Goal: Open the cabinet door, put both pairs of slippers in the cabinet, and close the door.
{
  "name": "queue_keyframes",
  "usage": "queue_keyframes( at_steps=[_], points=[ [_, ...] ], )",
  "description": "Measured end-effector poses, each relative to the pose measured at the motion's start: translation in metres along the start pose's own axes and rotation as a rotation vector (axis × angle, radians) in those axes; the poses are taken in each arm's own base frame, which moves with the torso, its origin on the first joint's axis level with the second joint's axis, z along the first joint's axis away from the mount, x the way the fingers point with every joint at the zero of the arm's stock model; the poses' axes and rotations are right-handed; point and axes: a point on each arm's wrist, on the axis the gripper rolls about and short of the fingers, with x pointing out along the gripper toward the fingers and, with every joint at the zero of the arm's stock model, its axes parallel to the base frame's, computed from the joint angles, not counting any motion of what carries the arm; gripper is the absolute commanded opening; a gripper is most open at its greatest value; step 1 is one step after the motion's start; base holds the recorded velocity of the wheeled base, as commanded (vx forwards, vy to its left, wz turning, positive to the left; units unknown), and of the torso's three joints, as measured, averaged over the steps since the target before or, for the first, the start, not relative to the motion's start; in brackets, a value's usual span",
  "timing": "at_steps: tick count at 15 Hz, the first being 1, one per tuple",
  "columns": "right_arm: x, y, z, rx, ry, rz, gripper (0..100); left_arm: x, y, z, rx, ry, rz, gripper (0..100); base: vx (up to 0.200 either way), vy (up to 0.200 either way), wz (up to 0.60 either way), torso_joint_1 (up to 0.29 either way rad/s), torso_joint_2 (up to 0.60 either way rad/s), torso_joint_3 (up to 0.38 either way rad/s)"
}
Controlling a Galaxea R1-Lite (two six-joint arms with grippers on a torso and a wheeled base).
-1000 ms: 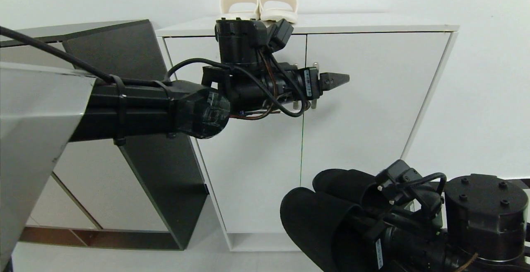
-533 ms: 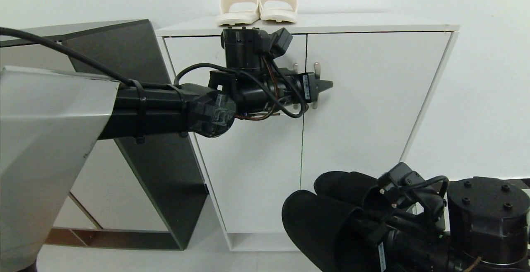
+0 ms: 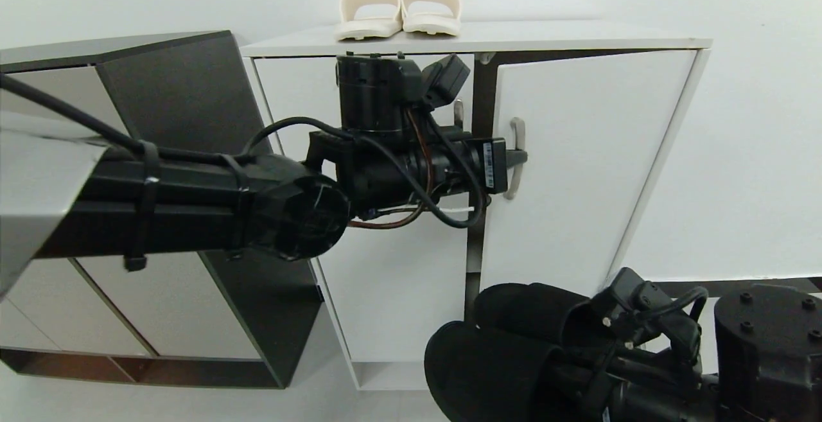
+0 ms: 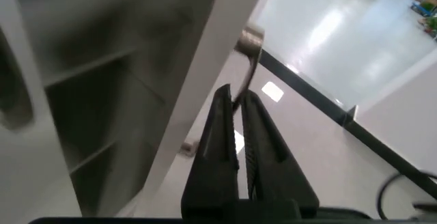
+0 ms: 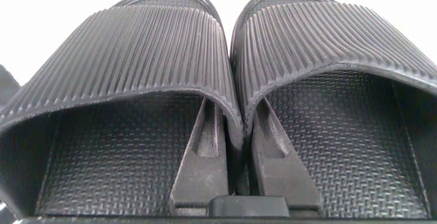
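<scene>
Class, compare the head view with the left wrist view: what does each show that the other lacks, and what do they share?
Head view only: the white slippers atop the cabinet, the black slippers held low in front of it, and the shut left door. Left wrist view only: shelves inside the cabinet and the glossy floor beyond. Both: the left claw shut on the handle of the right door, which stands partly open.

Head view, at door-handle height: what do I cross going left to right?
Dark grey unit → closed left door → left gripper clamped on the handle → open right door → white wall.
</scene>
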Motion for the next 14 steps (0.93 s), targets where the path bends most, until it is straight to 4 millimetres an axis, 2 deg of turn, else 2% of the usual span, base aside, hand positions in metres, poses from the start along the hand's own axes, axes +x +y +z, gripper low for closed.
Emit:
queue_keyframes(
  at_steps=[3,5,8,11,14],
  points=[
    [-0.007,0.005,-0.001,-0.008,0.007,0.037,0,-0.027,-0.023,-0.013,0.003,0.012,-0.020,0,0.000,0.000,0.00,0.000,0.00,0.000],
    [-0.009,0.007,-0.003,-0.013,0.014,0.048,0,-0.044,-0.036,-0.014,0.006,0.008,-0.015,0,0.000,0.000,0.00,0.000,0.00,0.000],
    [-0.010,0.010,-0.008,-0.022,0.061,0.058,0,-0.056,-0.033,-0.008,0.010,-0.013,-0.001,0,0.000,0.000,0.00,0.000,0.00,0.000],
    [-0.009,0.011,-0.008,-0.024,0.060,0.061,0,-0.048,-0.017,0.005,0.015,-0.056,0.034,0,0.000,0.000,0.00,0.000,0.00,0.000],
    [-0.009,0.011,-0.009,-0.024,0.065,0.062,0,-0.026,-0.003,0.012,0.013,-0.085,0.050,0,0.000,0.000,0.00,0.000,0.00,0.000]
  ],
)
